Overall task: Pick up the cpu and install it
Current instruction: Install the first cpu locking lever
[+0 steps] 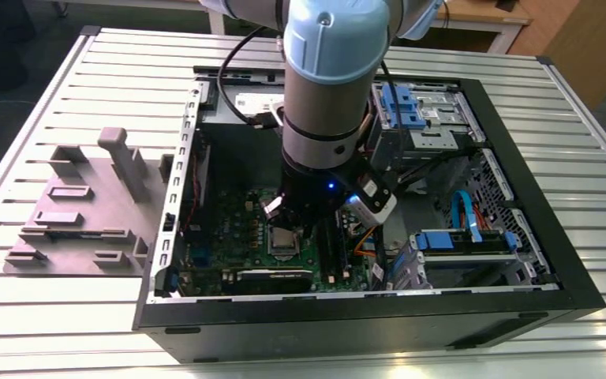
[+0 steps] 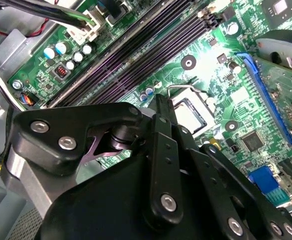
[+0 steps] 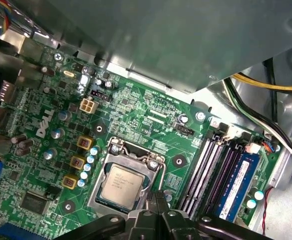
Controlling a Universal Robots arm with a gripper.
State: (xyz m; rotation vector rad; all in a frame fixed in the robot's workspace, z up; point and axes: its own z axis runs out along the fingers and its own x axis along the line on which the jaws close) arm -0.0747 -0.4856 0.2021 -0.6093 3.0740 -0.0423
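Just beyond closed, empty jaws (image 3: 158, 202): cpu (image 3: 123, 185) seated flat in socket (image 3: 128, 176).

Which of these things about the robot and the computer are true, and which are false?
1. The cpu lies in its socket on the green motherboard. True.
2. The end effector holds the cpu up in the air. False: the chip sits in the socket, with the end effector at its edge.
3. The computer case is open on top, and the arm reaches down into it. True.
4. The grey holder block sits inside the case. False: it rests on the slatted table, outside the case, at the exterior view's left.
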